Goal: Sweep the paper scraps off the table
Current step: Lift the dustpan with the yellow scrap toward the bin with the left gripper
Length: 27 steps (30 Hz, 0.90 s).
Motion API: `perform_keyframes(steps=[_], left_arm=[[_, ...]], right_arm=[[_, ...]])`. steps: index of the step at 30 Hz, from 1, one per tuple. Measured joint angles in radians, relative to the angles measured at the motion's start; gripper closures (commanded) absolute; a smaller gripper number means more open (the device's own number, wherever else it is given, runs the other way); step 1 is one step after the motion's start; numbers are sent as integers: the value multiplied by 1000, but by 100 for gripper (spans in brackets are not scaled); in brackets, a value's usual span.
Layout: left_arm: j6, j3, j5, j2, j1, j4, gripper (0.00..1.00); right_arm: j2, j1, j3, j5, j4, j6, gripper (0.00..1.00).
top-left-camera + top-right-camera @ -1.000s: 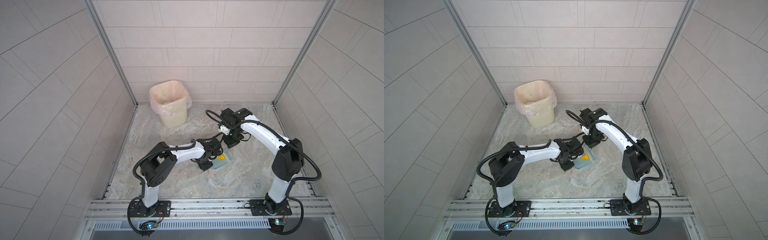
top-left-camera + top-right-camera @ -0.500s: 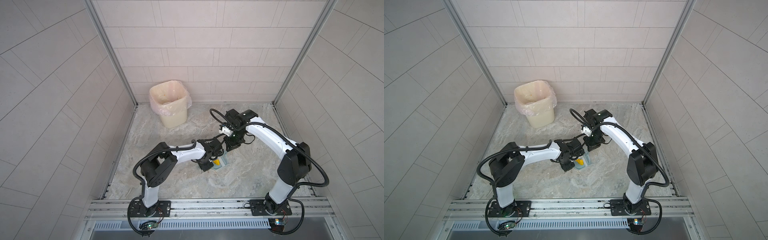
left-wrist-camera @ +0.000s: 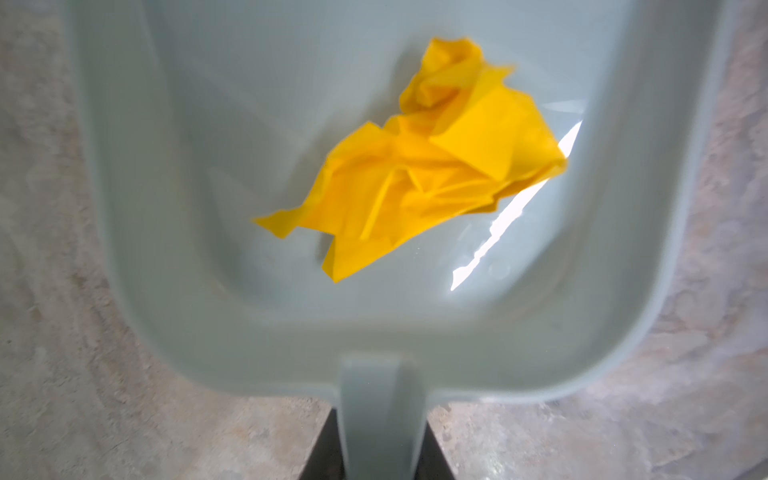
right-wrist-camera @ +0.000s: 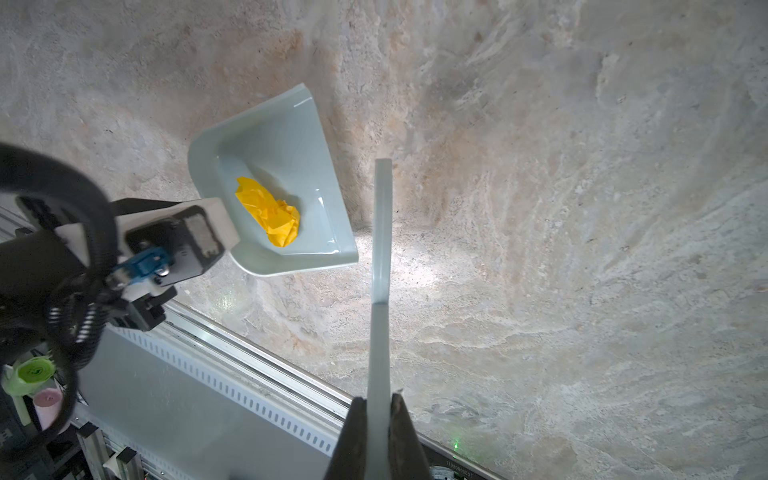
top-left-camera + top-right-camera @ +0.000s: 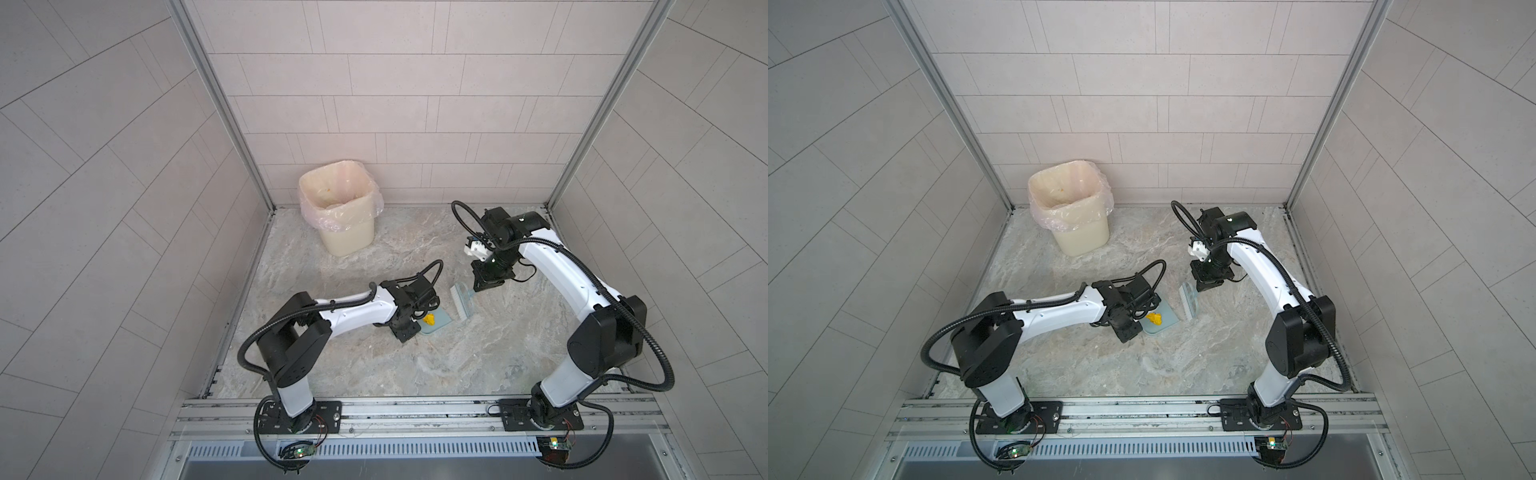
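Left gripper (image 3: 380,453) is clamped on the dustpan (image 4: 282,137) by its handle; right gripper (image 4: 376,428) is clamped on the brush (image 5: 461,301) by its handle. On the table (image 5: 415,365), a lined bin (image 5: 349,237) stands at the far left corner, well apart from both tools. The dustpan is mid-table, with the brush just beside its open lip, not touching. One crumpled yellow scrap (image 3: 415,166) lies inside the dustpan.

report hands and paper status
Left hand shut on pale blue plastic dustpan. Right hand shut on pale blue hand brush. Crumpled yellow paper scrap inside dustpan. Nothing blocking.
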State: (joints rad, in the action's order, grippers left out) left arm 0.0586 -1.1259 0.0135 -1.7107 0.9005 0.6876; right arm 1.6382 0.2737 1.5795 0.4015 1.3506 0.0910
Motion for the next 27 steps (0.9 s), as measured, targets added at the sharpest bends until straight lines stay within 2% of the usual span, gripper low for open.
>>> perform_keyframes(steps=[8, 14, 21, 27], left_arm=[[-36, -10, -37, 200, -46, 101, 100], [-63, -130, -110, 285, -101, 264, 100], [-57, -352, -159, 301, -239, 449, 100], [-26, -490, -176, 303, -380, 531, 100]], right_arm=[[-8, -36, -27, 6, -15, -5, 100], [-8, -46, -45, 22, -32, -5, 100], [-8, -53, -50, 40, -50, -5, 100], [-16, -62, -50, 46, -58, -5, 100]])
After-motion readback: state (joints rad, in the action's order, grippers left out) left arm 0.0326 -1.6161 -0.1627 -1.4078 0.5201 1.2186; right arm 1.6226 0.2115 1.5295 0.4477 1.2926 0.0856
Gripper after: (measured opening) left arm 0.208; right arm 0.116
